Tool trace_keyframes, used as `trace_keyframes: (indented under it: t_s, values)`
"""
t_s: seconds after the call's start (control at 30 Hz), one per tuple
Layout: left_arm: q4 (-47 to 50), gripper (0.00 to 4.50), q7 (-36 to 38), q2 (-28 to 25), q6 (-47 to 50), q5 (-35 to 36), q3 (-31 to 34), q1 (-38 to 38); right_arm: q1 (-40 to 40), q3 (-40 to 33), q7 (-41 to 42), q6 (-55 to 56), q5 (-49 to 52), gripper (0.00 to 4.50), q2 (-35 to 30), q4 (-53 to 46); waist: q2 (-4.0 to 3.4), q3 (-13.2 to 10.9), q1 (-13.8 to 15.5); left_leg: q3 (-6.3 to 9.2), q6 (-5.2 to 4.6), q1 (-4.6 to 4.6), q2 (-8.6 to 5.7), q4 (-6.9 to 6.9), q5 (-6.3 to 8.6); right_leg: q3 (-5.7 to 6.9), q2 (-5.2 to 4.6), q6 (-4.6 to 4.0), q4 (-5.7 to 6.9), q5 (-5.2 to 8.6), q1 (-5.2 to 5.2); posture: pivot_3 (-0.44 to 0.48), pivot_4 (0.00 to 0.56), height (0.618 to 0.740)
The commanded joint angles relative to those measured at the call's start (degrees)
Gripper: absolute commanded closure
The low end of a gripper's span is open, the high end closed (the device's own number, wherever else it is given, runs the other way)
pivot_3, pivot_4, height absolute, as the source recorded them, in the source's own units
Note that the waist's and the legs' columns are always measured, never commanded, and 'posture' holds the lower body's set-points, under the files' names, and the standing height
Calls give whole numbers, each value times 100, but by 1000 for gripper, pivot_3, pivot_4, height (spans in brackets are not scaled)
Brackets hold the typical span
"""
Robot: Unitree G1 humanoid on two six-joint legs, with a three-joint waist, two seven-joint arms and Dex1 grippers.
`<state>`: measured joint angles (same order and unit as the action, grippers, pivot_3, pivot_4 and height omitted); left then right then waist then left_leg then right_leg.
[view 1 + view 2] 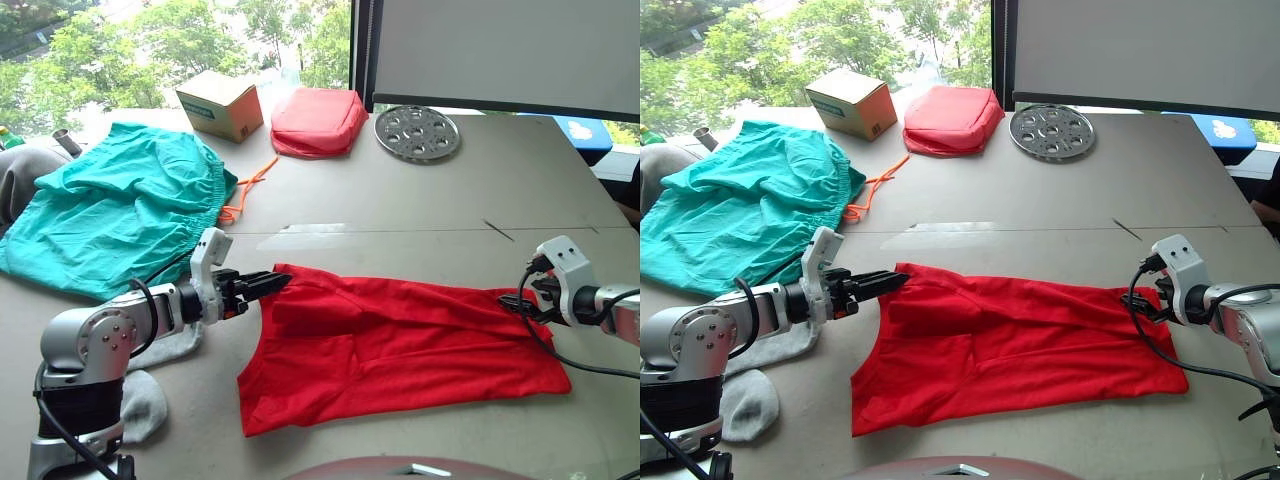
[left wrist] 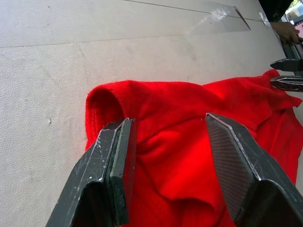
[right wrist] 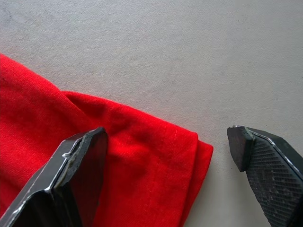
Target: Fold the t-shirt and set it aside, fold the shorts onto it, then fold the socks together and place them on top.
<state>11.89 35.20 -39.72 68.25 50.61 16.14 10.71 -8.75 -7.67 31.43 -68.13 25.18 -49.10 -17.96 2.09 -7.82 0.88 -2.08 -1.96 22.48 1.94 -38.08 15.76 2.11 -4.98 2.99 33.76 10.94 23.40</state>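
The red t-shirt [image 1: 400,340] lies folded lengthwise across the near middle of the table. My left gripper [image 1: 272,284] is open at the shirt's far left corner, and the cloth [image 2: 170,118] bunches between its fingers. At the far right corner, my right gripper [image 1: 512,303] is also open and straddles the folded hem [image 3: 156,161]. The teal shorts [image 1: 120,210] lie rumpled at the left, their orange drawstring [image 1: 245,192] trailing onto the table. Two grey socks [image 1: 148,402] lie by my left arm, one partly under it.
A cardboard box [image 1: 220,103], a red padded pouch [image 1: 318,122] and a round perforated metal plate [image 1: 417,132] stand along the table's far edge. A grey bundle [image 1: 18,180] sits at the far left.
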Motion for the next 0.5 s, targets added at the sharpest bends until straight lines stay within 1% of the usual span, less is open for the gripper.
trace_keyframes:
  t_s: [0.03,0.2,0.37,0.43,0.5]
  values:
    - [24,1944,-60,38,-73,34,165,75,-54,-101,-11,6,-15,168,-39,-98,1,0,-1,-2,0,0,0,0,0,0,0,0,0,0,0,0,150,739]
    - [55,1944,-31,-50,-58,34,205,12,-64,-91,-24,11,-20,168,-12,-87,1,0,-1,-1,0,0,0,0,0,0,0,0,0,0,0,0,150,739]
    - [10,1944,-97,176,-102,-21,-26,144,-106,-57,-42,17,-25,168,37,-38,1,1,2,-2,0,0,0,0,0,0,0,0,0,0,0,0,150,739]
    - [-97,2044,-140,319,-190,-130,-190,244,-121,-27,-50,24,-29,701,66,-13,1,2,8,-3,0,0,-2,-1,0,0,0,0,1,0,-2,0,150,739]
    - [-208,2044,-168,420,-263,-233,-298,333,-112,-5,-53,20,-29,1471,87,-8,3,3,0,-11,0,-1,-6,-2,0,0,0,-1,2,0,-5,0,150,739]
